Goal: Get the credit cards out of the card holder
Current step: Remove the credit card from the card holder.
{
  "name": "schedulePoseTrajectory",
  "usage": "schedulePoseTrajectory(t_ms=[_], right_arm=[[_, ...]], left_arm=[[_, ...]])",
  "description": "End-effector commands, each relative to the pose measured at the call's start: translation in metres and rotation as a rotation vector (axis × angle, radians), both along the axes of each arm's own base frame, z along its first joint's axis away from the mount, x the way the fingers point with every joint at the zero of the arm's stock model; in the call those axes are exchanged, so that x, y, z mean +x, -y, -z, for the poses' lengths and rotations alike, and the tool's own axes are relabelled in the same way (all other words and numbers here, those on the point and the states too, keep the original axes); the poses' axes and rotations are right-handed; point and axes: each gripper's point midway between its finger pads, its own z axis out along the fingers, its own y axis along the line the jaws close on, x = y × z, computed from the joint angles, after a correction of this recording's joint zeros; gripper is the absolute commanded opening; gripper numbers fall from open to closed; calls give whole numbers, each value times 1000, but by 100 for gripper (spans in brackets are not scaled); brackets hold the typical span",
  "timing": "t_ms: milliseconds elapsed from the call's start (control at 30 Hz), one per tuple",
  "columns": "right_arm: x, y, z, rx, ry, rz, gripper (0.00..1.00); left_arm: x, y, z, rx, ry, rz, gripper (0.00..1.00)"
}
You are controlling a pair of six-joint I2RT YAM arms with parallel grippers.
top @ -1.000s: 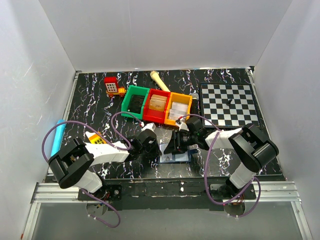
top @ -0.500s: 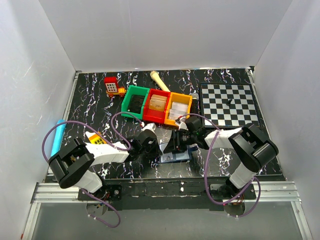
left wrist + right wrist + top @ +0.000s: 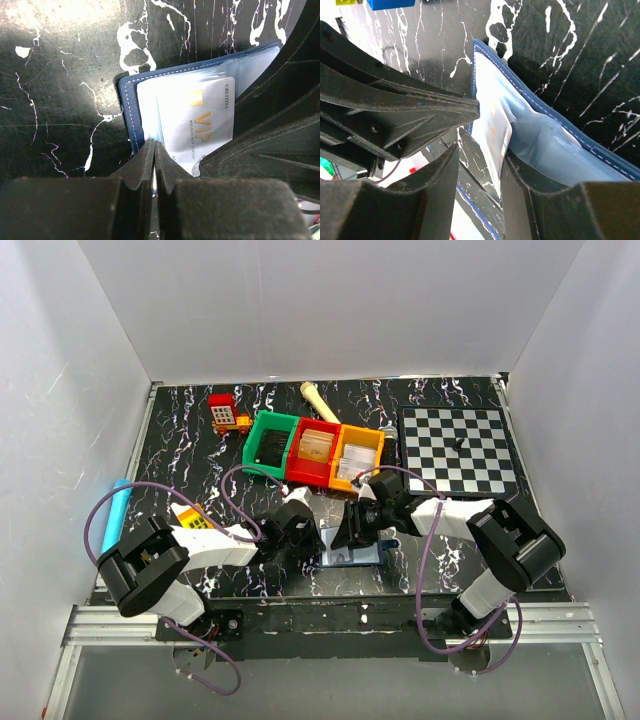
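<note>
Near side of red bin [image 3: 306, 478], card holder [image 3: 131, 100] lies open on surface [image 3: 60, 100]. Left hand [image 3: 154, 147] clenched, tips at holder's edge. Right hand [image 3: 482, 160] parted, astride VIP card [image 3: 200, 120]. Card prob. stiff, slick, light; sleeves soft, so pinch card's exposed edge.

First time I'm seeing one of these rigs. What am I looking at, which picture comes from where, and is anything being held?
Two robot arms are bolted at the near edge of a black marbled table. The overhead picture shows both, left arm and right arm; the two close-ups come from cameras on their wrists. On the table lie a row of coloured bins, a chessboard, a small red toy and, between the arms, an open blue card holder. The left jaws are shut at its edge; whether they pinch it is unclear. The right jaws stand open around a card, not gripping it.
</note>
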Motion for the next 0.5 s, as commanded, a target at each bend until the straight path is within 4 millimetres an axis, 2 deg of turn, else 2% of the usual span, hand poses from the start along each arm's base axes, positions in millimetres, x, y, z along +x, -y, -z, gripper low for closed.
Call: schedulePoseTrajectory(t_ms=[0,467], right_arm=[[4,-4,-18,13,52,-19,44],[5,1,-26,1,76,-10,43]], left_arm=[[-13,-19,20,81,-46,-1,0],[-16,-21,30,121,-82,-4,0]])
